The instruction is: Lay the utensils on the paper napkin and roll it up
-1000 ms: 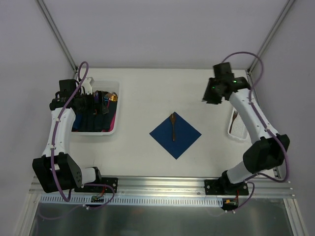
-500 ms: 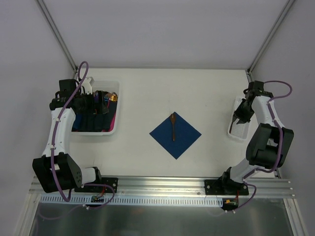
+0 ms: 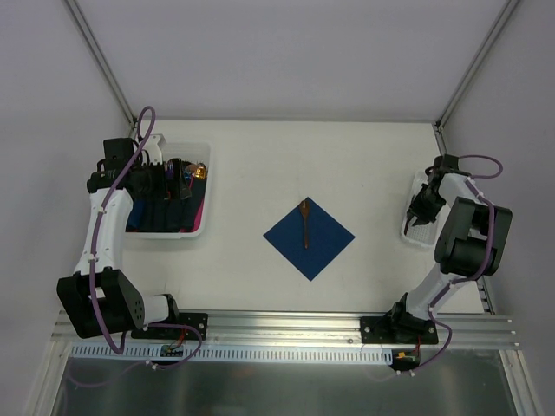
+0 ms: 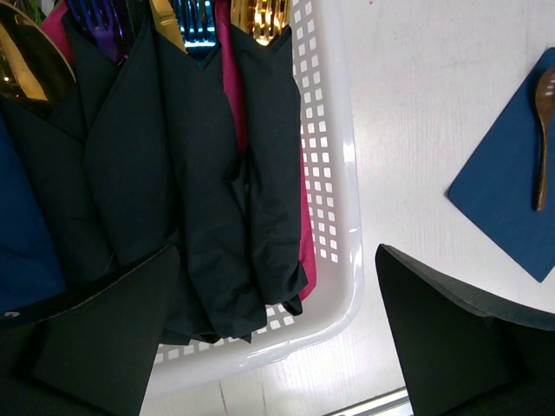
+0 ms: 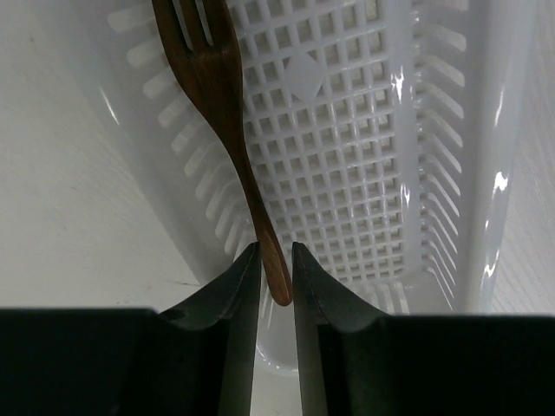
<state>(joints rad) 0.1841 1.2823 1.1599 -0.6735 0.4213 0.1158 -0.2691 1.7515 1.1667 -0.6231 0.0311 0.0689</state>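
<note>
At the right edge of the tabletop (image 3: 260, 165), the right gripper (image 5: 276, 260) is reaching down into the small white basket (image 5: 364, 173). Its fingers are standing narrow, around the very tail of the wooden fork (image 5: 217, 87). The right one is still clear of the handle, and only its last bit is sitting between them. The fork is lying along the basket's left wall, tines pointing away from the wrist.

The navy paper napkin (image 3: 325, 243) is lying as a diamond mid-tabletop, well apart from that basket. A spoon (image 3: 305, 227) is resting on it, bowl toward the far corner.

The left gripper (image 4: 277, 260) is hanging over the large basket (image 4: 334, 173) at the left, fingers wide and holding nothing. Rolled dark napkins (image 4: 199, 173) are lying beneath it.

Judgement: the step in hand is picking up the fork.
- With the grip this close to the tip, the slim wooden handle is likely to pivot or slip.
- A slow, straight lift suits best, until the tines are clearing the wall.
- Watch that the tines are not snagging in the grid; the light basket could come up too.
- If the fork is drooping, set it down and retake it further up the handle.
- Then carry it left and lay it just beside the spoon, parallel, inside the paper's edges.
</note>
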